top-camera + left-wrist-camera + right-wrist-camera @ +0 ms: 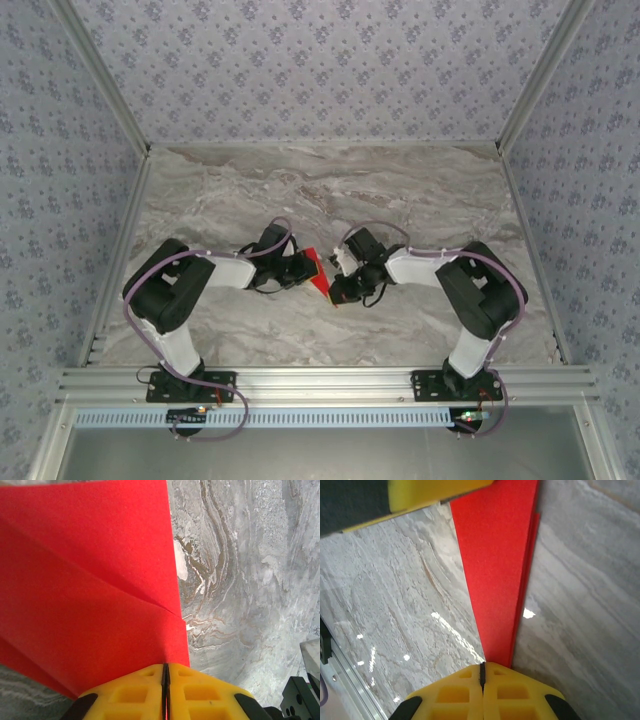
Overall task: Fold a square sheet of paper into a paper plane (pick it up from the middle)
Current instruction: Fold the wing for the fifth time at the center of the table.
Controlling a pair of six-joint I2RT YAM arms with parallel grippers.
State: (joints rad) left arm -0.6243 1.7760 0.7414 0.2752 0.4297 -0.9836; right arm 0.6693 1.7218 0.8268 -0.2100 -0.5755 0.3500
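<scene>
**Both pincers clamped on red paper plane, mid-worktop**

Grey marbled worktop carries the whole setup, w/ patterned walls on three sides.

L arm rises from its base at the near edge, elbow folded outward to the left, forearm reaching in toward centre. R arm mirrors it: elbow out to the right, forearm angled in. Wrists nearly meet in the middle of the worktop.

L pincer: yellow fingers pressed together, pinching the paper plane's edge, only a thin seam btwn them. Diagonal creases and overlapping layers run across the red surface here.

R pincer: likewise pressed tight, pinching the plane at its narrow end. From here the paper reads as a long, slim wedge, a second layer peeking out along its right edge. One L pincer finger shows at the wedge's far end.

From above, the plane is a small red shape btwn the two pincer tips, just in front of the arms. Can't tell if it touches the worktop.
</scene>
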